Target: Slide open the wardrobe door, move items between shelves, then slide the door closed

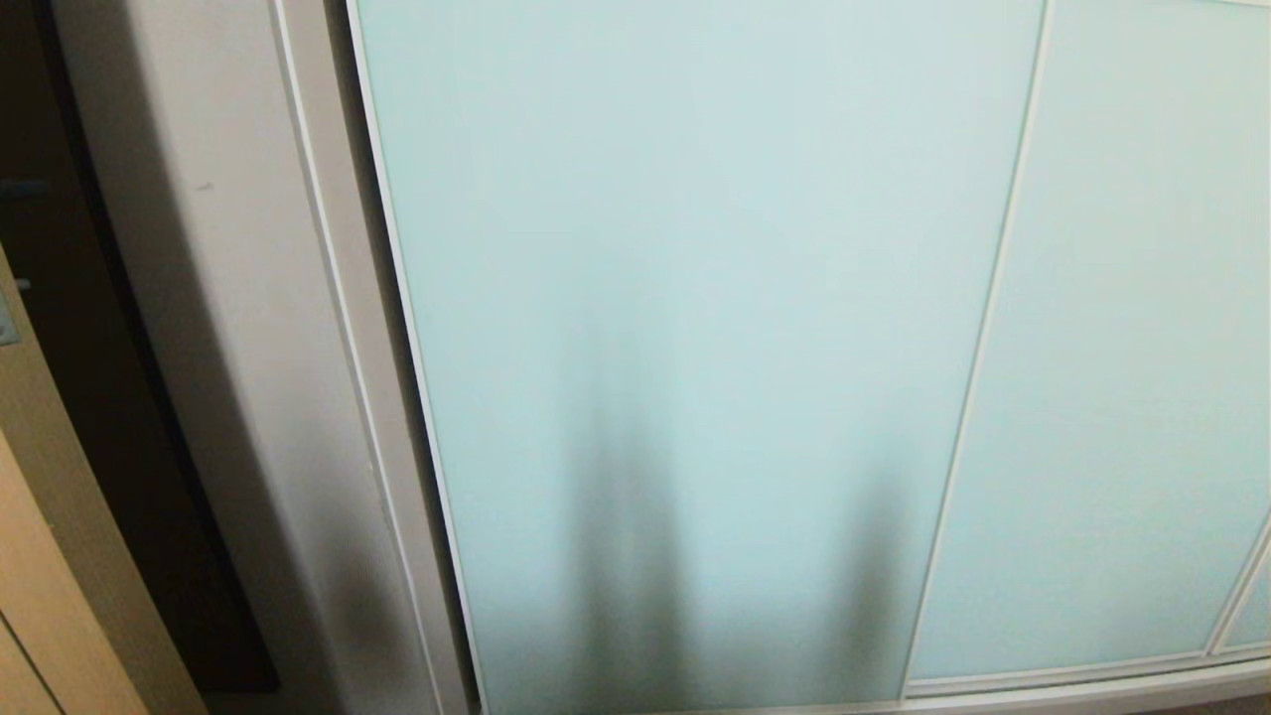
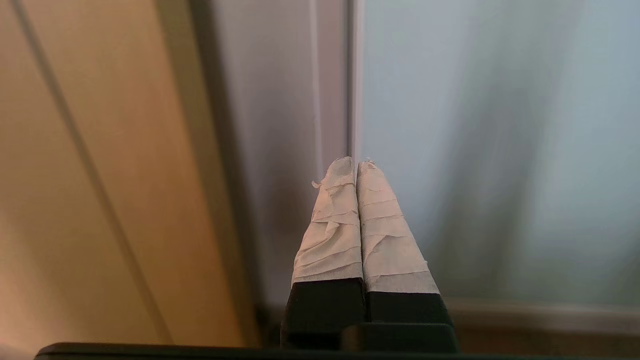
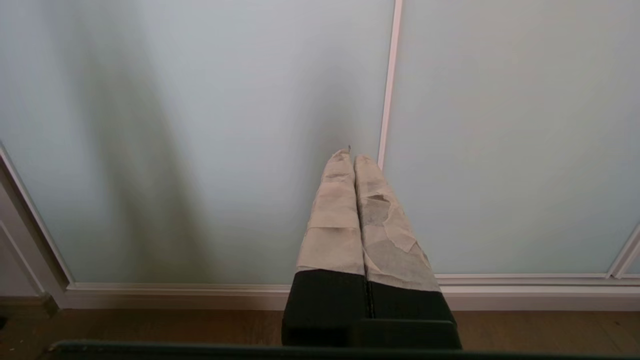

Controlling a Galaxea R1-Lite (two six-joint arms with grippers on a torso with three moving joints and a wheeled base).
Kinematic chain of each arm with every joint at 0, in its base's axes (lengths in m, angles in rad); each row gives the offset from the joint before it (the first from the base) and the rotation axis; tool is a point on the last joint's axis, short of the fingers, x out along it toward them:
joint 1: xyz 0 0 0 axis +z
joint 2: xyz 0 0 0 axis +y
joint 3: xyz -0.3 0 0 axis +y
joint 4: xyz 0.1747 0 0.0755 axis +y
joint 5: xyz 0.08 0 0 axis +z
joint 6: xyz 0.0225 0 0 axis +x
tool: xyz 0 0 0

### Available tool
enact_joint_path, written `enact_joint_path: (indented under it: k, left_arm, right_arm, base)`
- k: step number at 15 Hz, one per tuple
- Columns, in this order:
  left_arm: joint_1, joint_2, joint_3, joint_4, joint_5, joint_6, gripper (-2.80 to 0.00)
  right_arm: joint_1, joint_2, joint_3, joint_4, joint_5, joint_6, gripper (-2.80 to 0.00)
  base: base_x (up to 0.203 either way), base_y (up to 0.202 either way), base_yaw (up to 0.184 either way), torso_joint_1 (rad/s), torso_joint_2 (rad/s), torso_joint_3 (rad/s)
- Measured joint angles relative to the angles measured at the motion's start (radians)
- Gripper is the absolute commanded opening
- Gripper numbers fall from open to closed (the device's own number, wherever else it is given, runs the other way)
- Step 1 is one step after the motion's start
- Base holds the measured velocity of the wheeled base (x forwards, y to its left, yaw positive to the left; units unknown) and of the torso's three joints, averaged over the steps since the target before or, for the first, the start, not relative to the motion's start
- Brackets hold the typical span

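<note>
The tall sliding wardrobe door (image 1: pixel 685 328) of frosted pale aqua glass in a slim silvery-white frame fills most of the head view and stands shut, its left edge close against the plain white solid side panel (image 1: pixel 228 328) of the wardrobe; a second frosted aqua glass panel (image 1: pixel 1142 348) lies to its right, the two parted by a thin pale frame strip; two dark upright shadows fall across the lower part of the door. Neither arm shows in the head view.

In the left wrist view the left gripper (image 2: pixel 356 162), its black fingers wrapped in pale tape, has the two fingers pressed together with nothing between them; its tips point at the door's left frame edge, with a tan wooden panel (image 2: pixel 100 175) off to the side.

In the right wrist view the right gripper (image 3: pixel 352 155), taped the same way, is likewise closed on nothing; it points at the door just beside the frame strip, above the white bottom rail (image 3: pixel 200 292) and a brown wooden floor (image 3: pixel 150 327).
</note>
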Motion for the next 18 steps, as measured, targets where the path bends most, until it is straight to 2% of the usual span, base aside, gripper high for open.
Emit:
enact_joint_path:
  k: [1, 3, 5, 18]
  left_arm:
    - [0.000, -0.008, 0.028, -0.046, -0.039, 0.001, -2.80]
    - [0.000, -0.017, 0.047, 0.004, -0.066, 0.002, -2.80]
    - [0.000, -0.019, 0.048, 0.036, -0.068, 0.006, -2.80]
    - [0.000, -0.021, 0.060, 0.012, -0.061, -0.011, -2.80]
  right_arm:
    - [0.000, 0.000, 0.000, 0.000, 0.000, 0.000, -2.80]
    - [0.000, 0.000, 0.000, 0.000, 0.000, 0.000, -2.80]
    - [-0.001, 0.000, 0.000, 0.000, -0.001, 0.000, -2.80]
    - [0.000, 0.000, 0.000, 0.000, 0.000, 0.000, -2.80]
  base:
    - [0.000, 0.000, 0.000, 0.000, 0.00, 0.000]
    - [0.000, 0.000, 0.000, 0.000, 0.00, 0.000]
    - [0.000, 0.000, 0.000, 0.000, 0.00, 0.000]
    - [0.000, 0.000, 0.000, 0.000, 0.00, 0.000]
